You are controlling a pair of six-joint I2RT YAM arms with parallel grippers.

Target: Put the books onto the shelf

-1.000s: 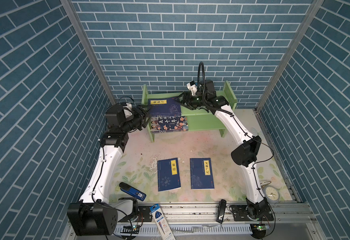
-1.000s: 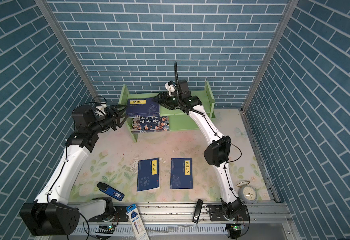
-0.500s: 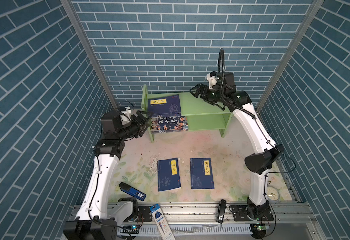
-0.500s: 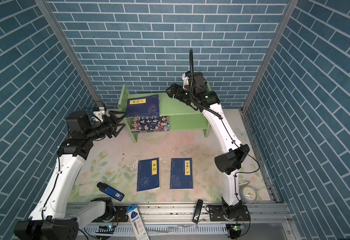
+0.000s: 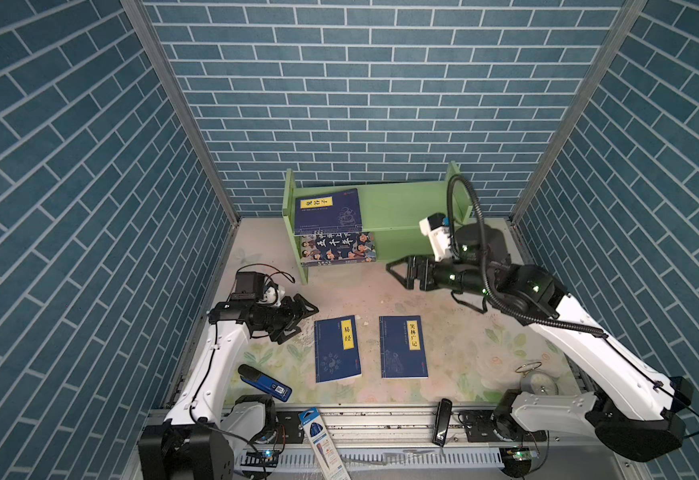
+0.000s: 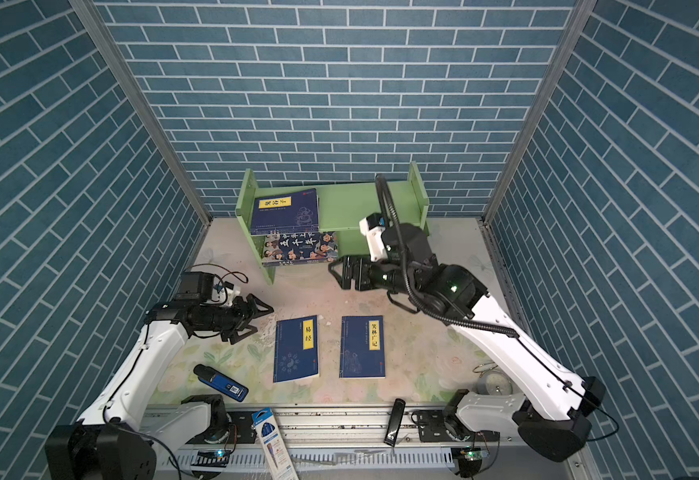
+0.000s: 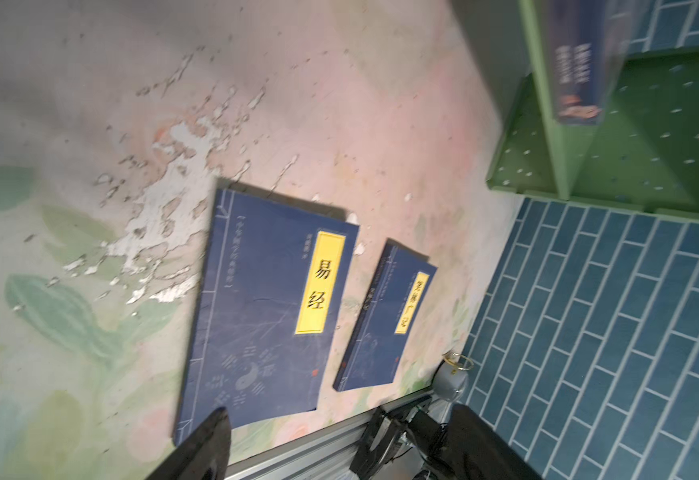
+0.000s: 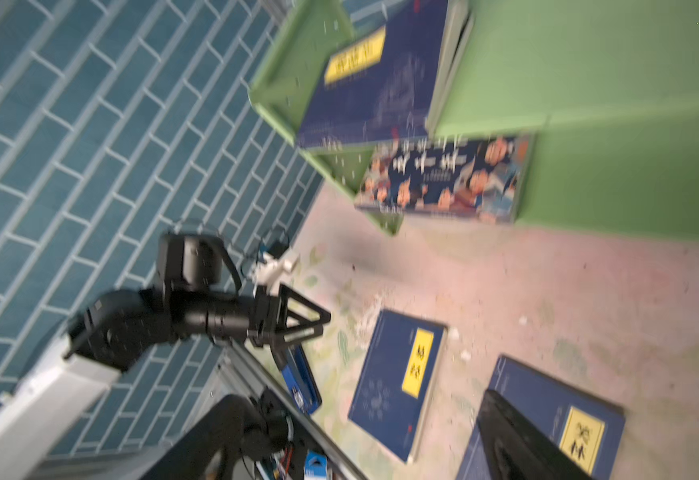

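The light green shelf (image 5: 406, 208) stands against the back wall. A navy book with a yellow label (image 5: 327, 210) lies on its top tier, and the cartoon-face book (image 5: 339, 248) lies on the lower tier. Two more navy books, one to the left (image 5: 336, 349) and one to the right (image 5: 403, 347), lie flat on the mat. My left gripper (image 5: 308, 320) hovers open just left of the left book (image 7: 264, 307). My right gripper (image 5: 397, 275) is open and empty in front of the shelf, above the mat books (image 8: 397, 382).
A blue handheld device (image 5: 265, 382) lies at the front left of the mat. A pen package (image 5: 324, 442) and a black stick-shaped object (image 5: 442, 422) rest on the front rail. A small alarm clock (image 5: 539, 382) sits front right. Brick walls close in three sides.
Both arms have pulled back from the shelf, and the left one has dropped toward the mat. Both grippers have opened wider. The navy book stays on the top tier.
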